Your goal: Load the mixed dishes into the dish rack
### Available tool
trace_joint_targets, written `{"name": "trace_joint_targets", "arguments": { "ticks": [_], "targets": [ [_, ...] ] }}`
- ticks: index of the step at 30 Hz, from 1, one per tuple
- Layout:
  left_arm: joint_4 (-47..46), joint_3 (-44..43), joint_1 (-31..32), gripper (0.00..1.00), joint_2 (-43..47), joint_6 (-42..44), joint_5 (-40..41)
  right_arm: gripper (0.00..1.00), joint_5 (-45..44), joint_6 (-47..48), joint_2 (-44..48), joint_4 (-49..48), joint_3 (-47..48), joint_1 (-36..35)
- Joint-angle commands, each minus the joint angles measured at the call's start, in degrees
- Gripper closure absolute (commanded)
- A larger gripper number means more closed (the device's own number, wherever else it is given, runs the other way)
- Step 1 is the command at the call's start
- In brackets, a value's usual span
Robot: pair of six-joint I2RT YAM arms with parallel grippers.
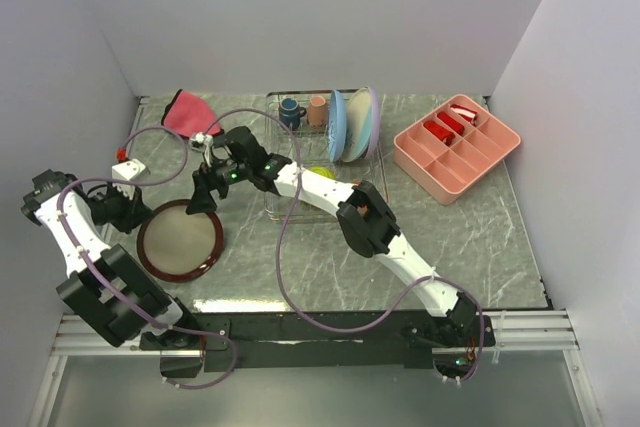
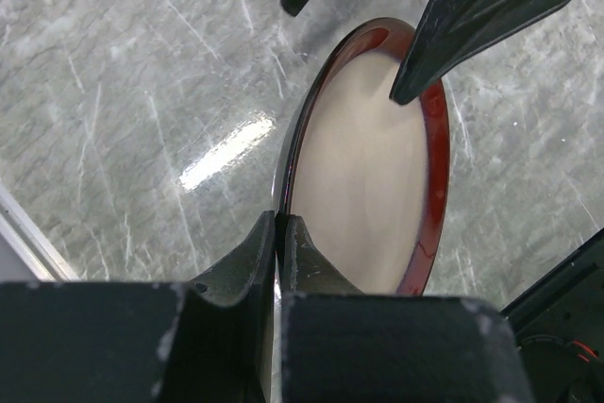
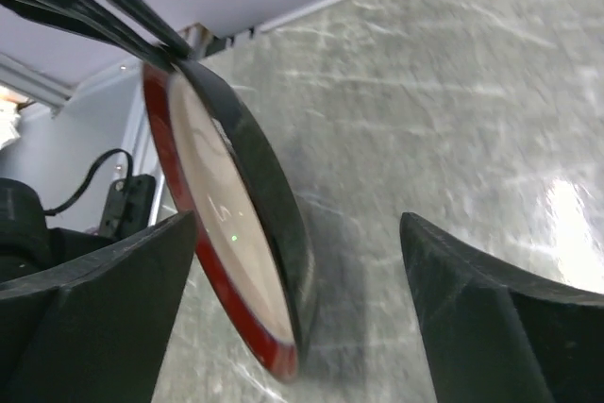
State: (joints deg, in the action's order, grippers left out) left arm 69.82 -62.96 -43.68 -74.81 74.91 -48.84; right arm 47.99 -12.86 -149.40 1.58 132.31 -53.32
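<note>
**1. Position.** The red-rimmed cream plate (image 1: 180, 237) sat near the left edge of the counter (image 1: 300, 257), toward the near side. It was well apart from the dish rack (image 1: 271, 142), which stood at the middle of the far edge. In the wrist views the plate appeared tipped, with one rim raised. Whether the low rim touched the counter could not be told.

**2. Hands.** The left hand (image 2: 278, 233) was pinched narrow on the plate's rim. The right hand (image 3: 293, 224) stood wide, one finger on each side of the opposite rim, gripping nothing.

**3. Handling.** The plate was judged stiff, glazed and slippery, moderately heavy, and liable to chip if dropped. The rim was the only place to take hold. A thin edge pinch would give little purchase, so a second grip across from the first would steady it.

**4. Count.**
- Four plates: this one, plus a light-blue plate (image 1: 338, 127), a cream plate and a lavender plate (image 1: 365, 122), all three upright in the rack.
- One dark blue mug (image 1: 291, 110), in the rack.
- One small pink cup (image 1: 318, 109), just beside the mug.
- One yellow-green bowl (image 1: 320, 173), partly hidden by the right arm.
- No orange bowl was visible.
- One pink tray (image 1: 455, 147) at the far right corner.
- One red-pink cloth (image 1: 188, 112) at the far left corner.
</note>
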Motion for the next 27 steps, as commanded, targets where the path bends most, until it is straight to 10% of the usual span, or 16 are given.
{"name": "trace_joint_targets", "arguments": {
  "ticks": [1, 27],
  "targets": [
    [2.0, -2.9, 0.4, 0.99, 0.0, 1.0, -5.3, 0.11, 2.9, -2.4, -1.5, -7.1, 1.5, -0.9],
    [0.2, -4.1, 0.4, 0.99, 0.7, -1.4, -7.9, 0.58, 6.5, -3.0, -1.4, -6.9, -1.3, -2.3]
  ]
}}
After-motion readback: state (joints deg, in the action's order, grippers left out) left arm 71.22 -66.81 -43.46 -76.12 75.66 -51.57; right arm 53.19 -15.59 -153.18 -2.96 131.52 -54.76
